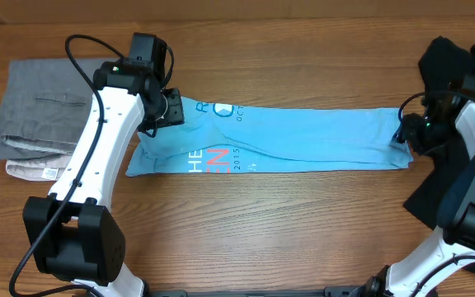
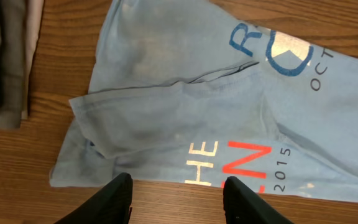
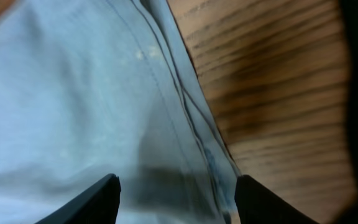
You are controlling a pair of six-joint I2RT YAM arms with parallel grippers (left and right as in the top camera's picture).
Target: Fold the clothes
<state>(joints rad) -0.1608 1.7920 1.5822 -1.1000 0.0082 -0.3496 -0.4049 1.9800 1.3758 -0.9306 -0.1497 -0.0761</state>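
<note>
Left wrist: left gripper (image 2: pixel 178 186), fingers spread with nothing between them, hanging above the near edge of the light blue T-shirt (image 2: pixel 166 106), print facing up.

Right wrist: right gripper (image 3: pixel 176 186), fingers apart and empty, over the T-shirt's seamed edge beside bare table (image 3: pixel 272 93).

Overhead: T-shirt lying flat as a long band across the table's middle. Folded grey garment (image 1: pixel 39 107) at far left, dark cloth (image 1: pixel 448 58) at far right.
</note>
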